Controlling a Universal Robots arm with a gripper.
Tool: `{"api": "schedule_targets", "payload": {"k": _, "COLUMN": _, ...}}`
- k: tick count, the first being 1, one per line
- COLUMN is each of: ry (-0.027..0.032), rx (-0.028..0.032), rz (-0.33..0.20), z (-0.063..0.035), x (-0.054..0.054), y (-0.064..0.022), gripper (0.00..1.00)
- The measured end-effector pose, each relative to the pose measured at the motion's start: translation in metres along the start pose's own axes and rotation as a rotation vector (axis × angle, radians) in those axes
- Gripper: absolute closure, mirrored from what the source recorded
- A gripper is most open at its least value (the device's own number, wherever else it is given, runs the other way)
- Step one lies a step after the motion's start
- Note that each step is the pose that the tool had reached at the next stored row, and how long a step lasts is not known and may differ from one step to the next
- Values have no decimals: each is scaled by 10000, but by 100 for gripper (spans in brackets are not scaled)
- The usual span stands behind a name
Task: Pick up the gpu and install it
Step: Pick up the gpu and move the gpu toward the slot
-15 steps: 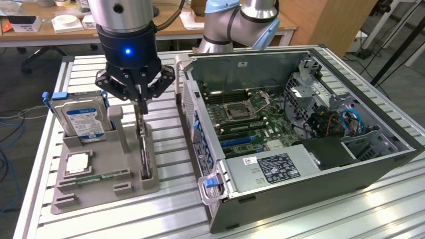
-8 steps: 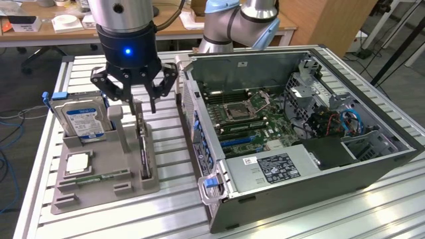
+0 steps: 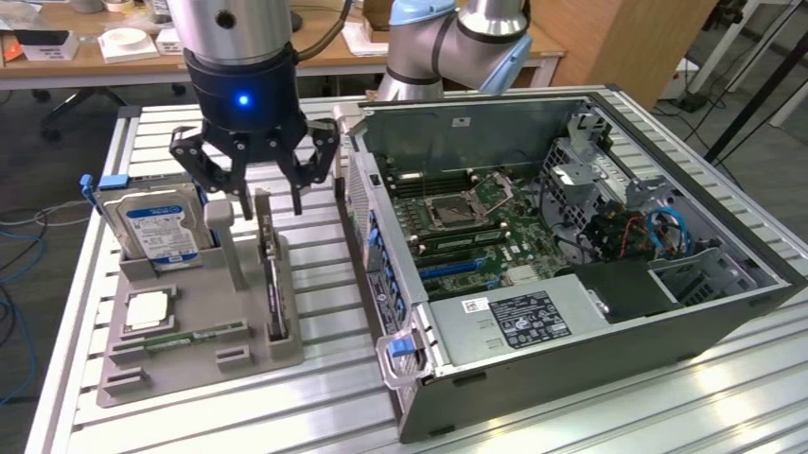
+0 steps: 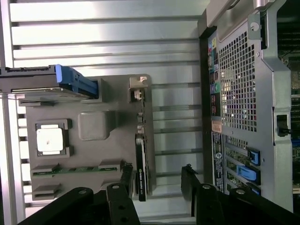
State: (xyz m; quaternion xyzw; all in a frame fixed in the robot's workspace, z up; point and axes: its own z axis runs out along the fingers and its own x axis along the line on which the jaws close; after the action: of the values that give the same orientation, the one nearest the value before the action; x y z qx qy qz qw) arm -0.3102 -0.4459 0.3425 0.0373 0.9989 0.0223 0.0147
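The gpu (image 3: 272, 284) is a thin dark card standing on edge in a slot of the grey holder tray (image 3: 240, 357), at the exterior view's left. My gripper (image 3: 264, 200) hangs open above the card's middle, with a finger on each side of it. In the wrist view the gpu (image 4: 141, 171) runs edge-on between my two fingers (image 4: 126, 177), close to one of them, and neither touches it. My gripper (image 4: 157, 180) holds nothing. The open computer case (image 3: 707, 312) lies to the right, its motherboard (image 3: 474, 232) exposed.
The tray also carries a blue-labelled silver hard drive (image 3: 158, 227), a square processor (image 3: 148, 310) and a green memory stick (image 3: 192, 336). The case's perforated rear panel (image 4: 236, 89) stands close beside the tray. Another robot arm (image 3: 448, 43) stands behind the case.
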Motion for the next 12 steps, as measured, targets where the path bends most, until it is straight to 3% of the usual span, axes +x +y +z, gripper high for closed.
{"api": "schedule_targets", "payload": {"k": 6, "ry": -12, "rx": 0, "rz": 1, "z": 109, "x": 12, "y": -7, "gripper": 46}}
{"api": "schedule_targets", "payload": {"k": 12, "ry": -19, "rx": 0, "rz": 0, "z": 213, "x": 94, "y": -20, "gripper": 46}}
